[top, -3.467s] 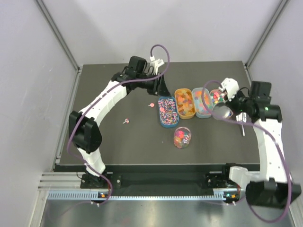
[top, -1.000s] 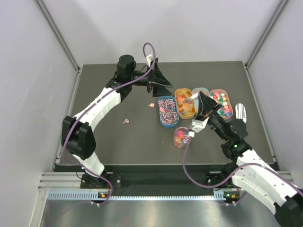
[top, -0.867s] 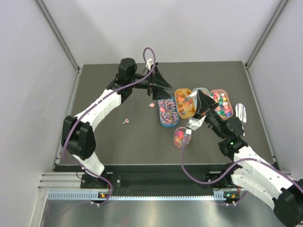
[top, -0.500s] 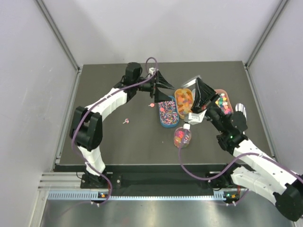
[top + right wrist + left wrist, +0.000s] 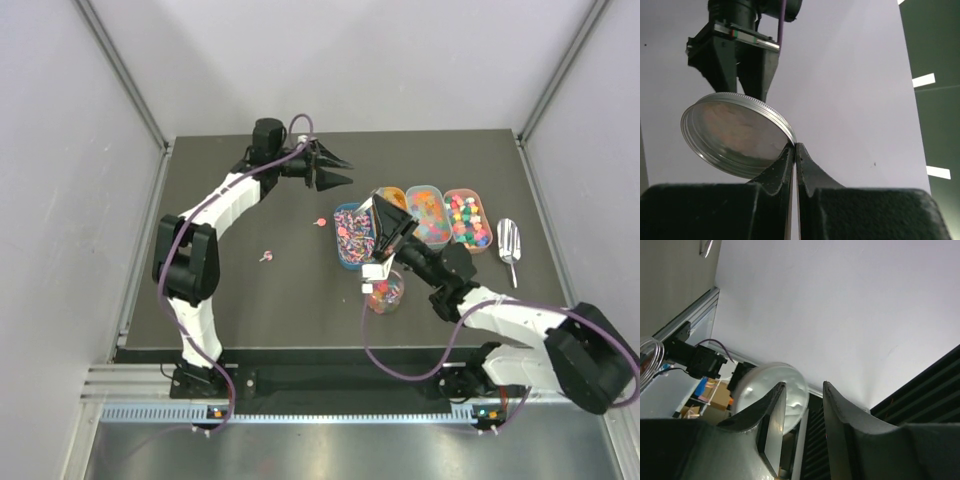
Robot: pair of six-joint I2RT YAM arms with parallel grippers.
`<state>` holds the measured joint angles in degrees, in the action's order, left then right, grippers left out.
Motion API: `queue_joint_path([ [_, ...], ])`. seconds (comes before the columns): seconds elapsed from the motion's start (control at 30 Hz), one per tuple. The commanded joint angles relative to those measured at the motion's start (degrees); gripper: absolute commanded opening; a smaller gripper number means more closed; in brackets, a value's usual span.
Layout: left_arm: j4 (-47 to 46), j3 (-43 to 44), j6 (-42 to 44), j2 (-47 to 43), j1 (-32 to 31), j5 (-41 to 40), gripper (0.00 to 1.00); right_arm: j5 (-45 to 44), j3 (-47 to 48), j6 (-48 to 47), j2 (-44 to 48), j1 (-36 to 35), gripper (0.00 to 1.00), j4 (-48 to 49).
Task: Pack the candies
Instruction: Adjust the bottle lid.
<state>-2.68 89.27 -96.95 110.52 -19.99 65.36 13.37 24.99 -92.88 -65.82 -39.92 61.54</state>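
The candies fill four oval trays: pink-purple ones (image 5: 350,238), an orange tray (image 5: 396,196) partly under my right arm, orange gummies (image 5: 430,216) and mixed colours (image 5: 466,220). More candies sit in the clear jar (image 5: 386,291). My right gripper (image 5: 378,206) hangs over the trays. In its wrist view the right gripper (image 5: 795,146) is shut on the rim of a silver lid (image 5: 735,134). My left gripper (image 5: 338,170) is raised at the back. In the left wrist view the left gripper (image 5: 804,386) is open and empty, with the lid (image 5: 751,388) seen beyond it.
Two loose candies (image 5: 320,221) (image 5: 266,257) lie on the dark table (image 5: 250,300) left of the trays. A silver scoop (image 5: 509,241) lies at the right. Grey walls enclose the table on three sides.
My right arm has swung left and nearer with the lid, from above the right trays to above the left ones. The left gripper has turned and its jaws have narrowed.
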Motion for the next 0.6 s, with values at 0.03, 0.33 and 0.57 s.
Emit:
queue_joint_path([
  [0.03,4.6,-0.8,-1.8,-3.2,0.3,0.8,0.4,1.1,1.0,-0.9,-3.7,-0.5,0.0,12.1],
  [0.33,11.1,-3.5,1.1,-4.9,-0.6,-0.7,0.56,-3.3,8.0,-1.5,-6.4,-0.4,0.0,10.7],
  [0.57,12.3,-4.4,1.0,-7.2,-0.9,-1.3,0.53,-3.3,9.5,-1.9,-7.7,-0.5,0.0,9.9],
])
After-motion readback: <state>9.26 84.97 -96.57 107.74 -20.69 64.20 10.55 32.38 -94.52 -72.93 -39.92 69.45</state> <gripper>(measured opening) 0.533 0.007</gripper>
